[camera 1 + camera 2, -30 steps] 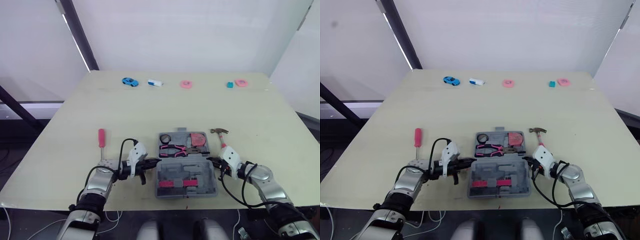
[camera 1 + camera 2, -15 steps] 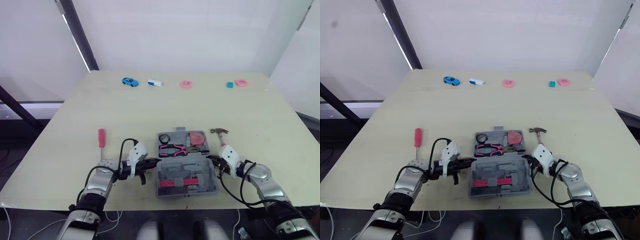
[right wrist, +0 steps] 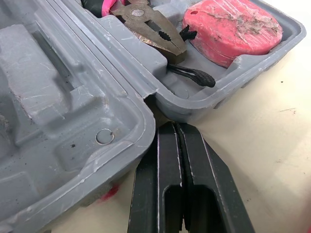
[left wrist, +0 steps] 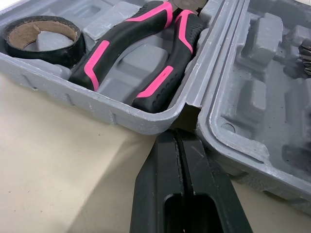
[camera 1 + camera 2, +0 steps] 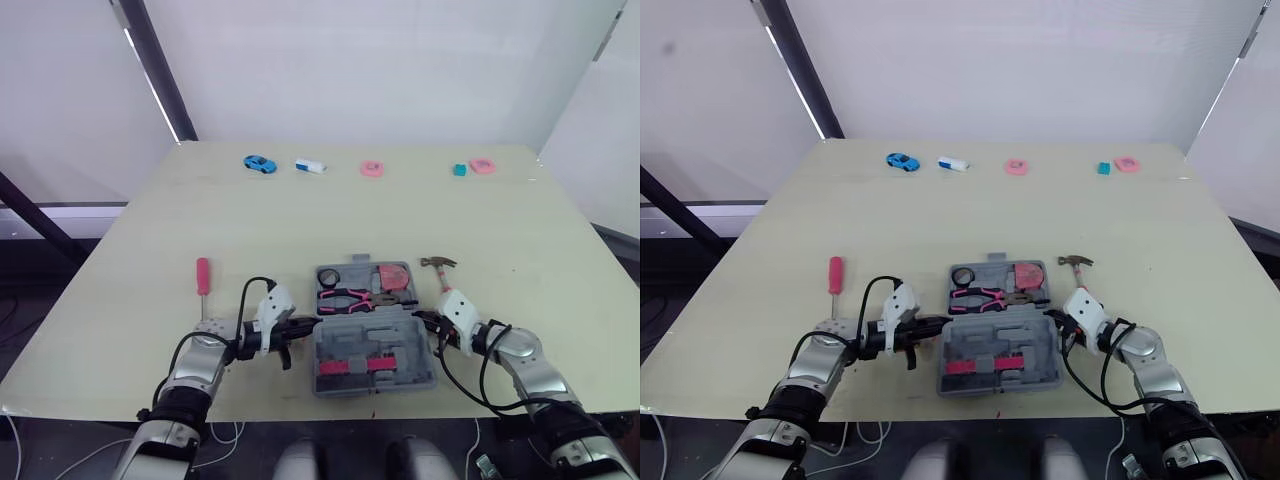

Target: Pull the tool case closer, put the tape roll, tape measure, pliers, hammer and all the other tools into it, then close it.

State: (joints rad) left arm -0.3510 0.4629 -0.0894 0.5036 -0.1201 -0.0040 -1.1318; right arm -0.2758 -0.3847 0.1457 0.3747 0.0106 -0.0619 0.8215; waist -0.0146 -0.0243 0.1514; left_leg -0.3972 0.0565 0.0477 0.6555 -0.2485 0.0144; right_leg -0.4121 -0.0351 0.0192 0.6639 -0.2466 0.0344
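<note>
Matt grey plastic tool case point(image 3: 121, 121); scuffed pink tape measure point(image 3: 233, 29); textured-handled pliers point(image 4: 119, 43)

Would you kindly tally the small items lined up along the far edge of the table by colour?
Blue: 1, the toy car
White: 1, the white block, which has a blue end
Pink: 2, the pink disc and the pink piece
Teal: 1, the teal cube
Total: 5
</note>
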